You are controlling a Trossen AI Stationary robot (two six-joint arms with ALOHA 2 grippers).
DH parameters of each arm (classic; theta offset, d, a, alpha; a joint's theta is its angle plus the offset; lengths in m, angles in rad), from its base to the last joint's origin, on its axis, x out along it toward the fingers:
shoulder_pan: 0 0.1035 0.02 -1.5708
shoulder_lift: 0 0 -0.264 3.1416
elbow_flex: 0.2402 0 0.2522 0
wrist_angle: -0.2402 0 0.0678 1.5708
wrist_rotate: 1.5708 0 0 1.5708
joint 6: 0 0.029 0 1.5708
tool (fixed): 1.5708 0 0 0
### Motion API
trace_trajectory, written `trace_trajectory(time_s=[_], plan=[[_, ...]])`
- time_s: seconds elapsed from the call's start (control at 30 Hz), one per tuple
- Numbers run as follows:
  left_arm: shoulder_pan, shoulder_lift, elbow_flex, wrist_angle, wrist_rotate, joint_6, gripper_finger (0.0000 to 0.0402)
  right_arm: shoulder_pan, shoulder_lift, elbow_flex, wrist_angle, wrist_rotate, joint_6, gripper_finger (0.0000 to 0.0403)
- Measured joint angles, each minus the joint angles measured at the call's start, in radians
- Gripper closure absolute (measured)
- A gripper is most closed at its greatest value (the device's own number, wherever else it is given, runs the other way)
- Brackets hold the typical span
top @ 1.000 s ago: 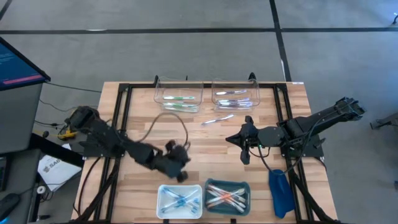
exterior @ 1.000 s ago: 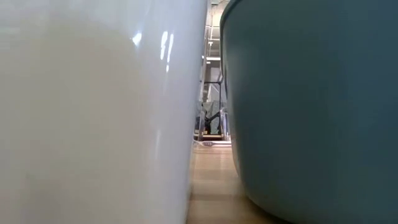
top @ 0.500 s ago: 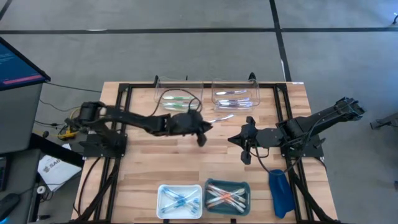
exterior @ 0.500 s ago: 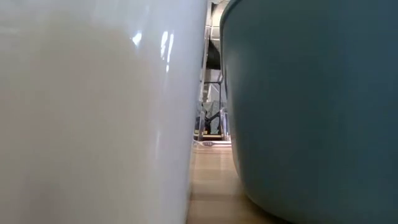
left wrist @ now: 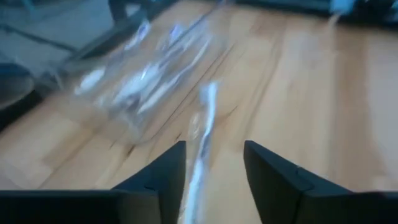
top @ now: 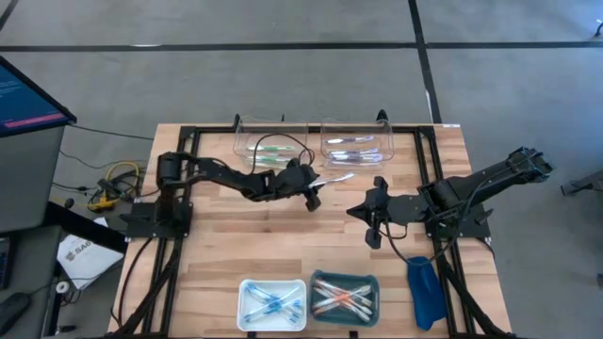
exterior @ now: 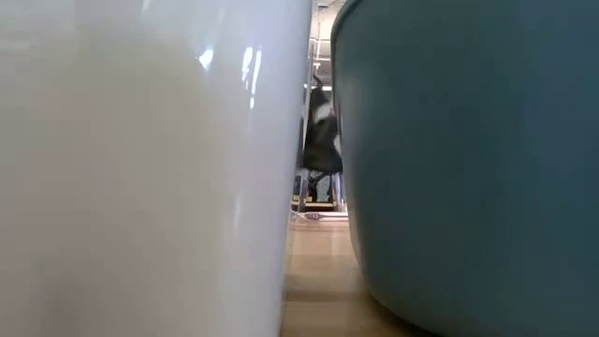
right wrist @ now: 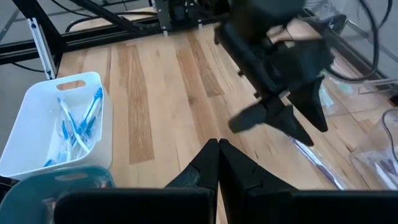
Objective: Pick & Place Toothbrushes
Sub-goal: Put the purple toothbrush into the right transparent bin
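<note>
One loose toothbrush (top: 332, 180) lies on the table; our left gripper (top: 312, 196) has just swung over it, fingers parted, ready to grasp

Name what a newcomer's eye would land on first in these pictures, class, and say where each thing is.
First the left gripper, stretched to mid-table with fingers apart over a clear-wrapped toothbrush lying loose on the wood before the two clear bins. Then the white tray and teal tray of toothbrushes at the near edge.

Low view — tubs (exterior: 140, 168) blocking table
</note>
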Motion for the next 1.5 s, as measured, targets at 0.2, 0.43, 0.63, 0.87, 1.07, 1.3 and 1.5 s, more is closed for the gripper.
trace_trajectory(time_s=[0.2,0.43,0.63,0.87,1.07,1.3,1.5], plan=[[0.002,0.087,0.037,-0.004,-0.045,-0.004,0.0195,0.0,0.0,0.0,0.004,0.0,0.0,0.0401],[0.002,0.141,0.072,-0.05,-0.068,-0.058,0.0175,0.0,0.0,0.0,0.003,0.0,0.0,0.0401],[0.013,0.156,0.093,-0.157,-0.084,-0.104,0.0186,-0.001,0.0,0.0,0.004,0.0,0.0,0.0401],[0.002,0.156,0.094,-0.188,-0.081,-0.106,0.0225,-0.001,0.001,0.0,0.004,0.0,0.0,0.0401],[-0.013,0.156,0.095,-0.212,-0.075,-0.106,0.0318,-0.001,0.001,0.0,0.004,0.0,0.0,0.0401],[-0.049,0.154,0.095,-0.24,-0.078,-0.104,0.0383,-0.001,0.001,0.0,0.004,0.0,0.0,0.0401],[-0.112,0.136,0.093,-0.28,-0.089,-0.021,0.0384,0.0,0.001,0.0,-0.004,0.0,-0.001,0.0401]])
